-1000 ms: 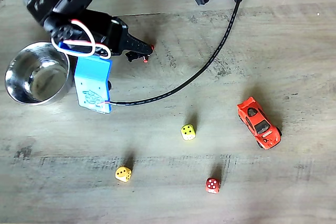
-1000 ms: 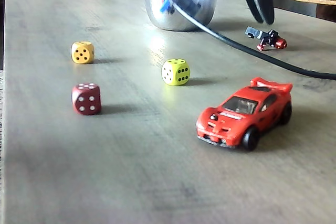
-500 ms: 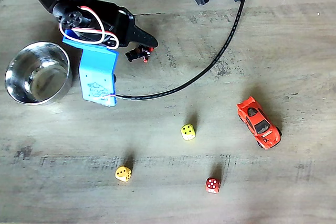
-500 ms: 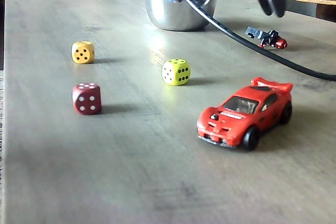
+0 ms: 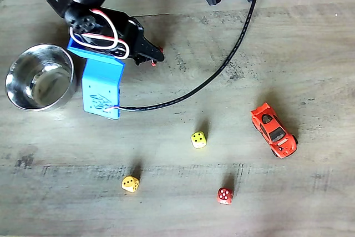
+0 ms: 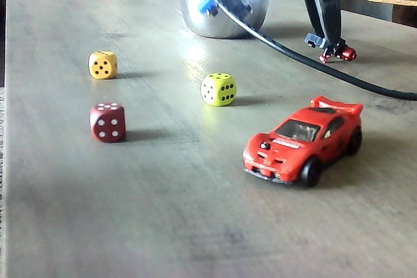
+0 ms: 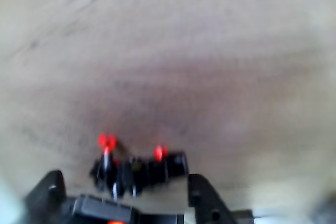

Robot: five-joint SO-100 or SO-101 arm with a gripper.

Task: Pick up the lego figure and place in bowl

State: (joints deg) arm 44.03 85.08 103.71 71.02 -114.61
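The lego figure (image 7: 137, 169), black with red bits, lies on its side on the wooden table. In the wrist view my gripper (image 7: 126, 195) is open, with one black fingertip on each side of the figure and a gap at the left end only. From above, the gripper (image 5: 151, 55) covers most of the figure (image 5: 153, 63), so just its red tips show. In the low side view the fingers (image 6: 324, 4) come down onto the figure (image 6: 337, 50). The shiny steel bowl (image 5: 39, 77) stands left of the arm, and nothing lies in it; it also shows at the back (image 6: 225, 12).
A red toy car (image 5: 274, 130) sits at the right. Three dice lie toward the front: yellow-green (image 5: 198, 139), yellow (image 5: 130, 184) and red (image 5: 224, 195). A black cable (image 5: 222, 67) curves across the table from the blue wrist block (image 5: 101, 87).
The gripper has dropped down over the lego figure, which lay in plain sight beside the fingertip half a second ago. The figure, bowl, car and dice have not moved.
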